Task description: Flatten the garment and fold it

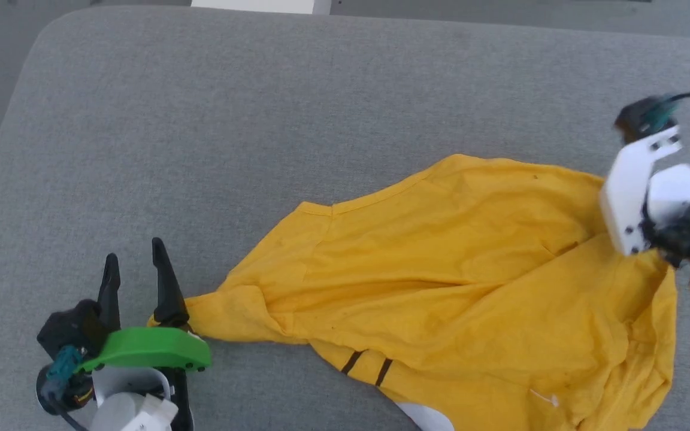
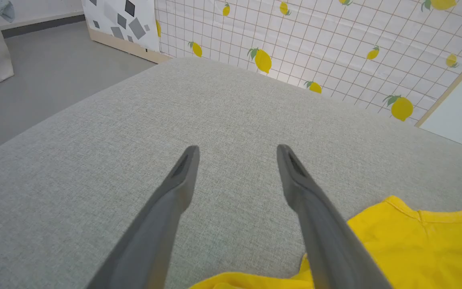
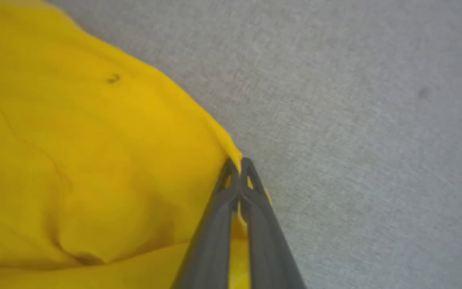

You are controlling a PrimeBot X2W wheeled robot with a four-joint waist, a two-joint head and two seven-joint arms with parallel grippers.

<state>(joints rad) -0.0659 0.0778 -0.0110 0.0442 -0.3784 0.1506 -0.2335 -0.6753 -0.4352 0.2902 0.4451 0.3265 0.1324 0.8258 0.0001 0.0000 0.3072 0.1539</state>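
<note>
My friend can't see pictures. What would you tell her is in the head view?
A crumpled yellow T-shirt lies spread across a grey fabric surface. The left gripper, fingers open, sits beside the shirt's left tip, and the right arm's white wrist hangs over its right edge.

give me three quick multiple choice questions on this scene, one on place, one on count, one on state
1. On which side of the left tool does the shirt lie?
A) robot's left
B) robot's right
C) straight ahead of it

2. How many black stripes show on the shirt in the head view?
A) none
B) two
C) five

3. The right tool is:
A) wide open
B) shut on nothing
C) shut on the shirt's edge

Answers:
1 B, the yellow cloth spreads rightward from its fingers.
2 B, a pair sits at the lower fold.
3 C, yellow cloth is pinched between its closed fingers.
</note>
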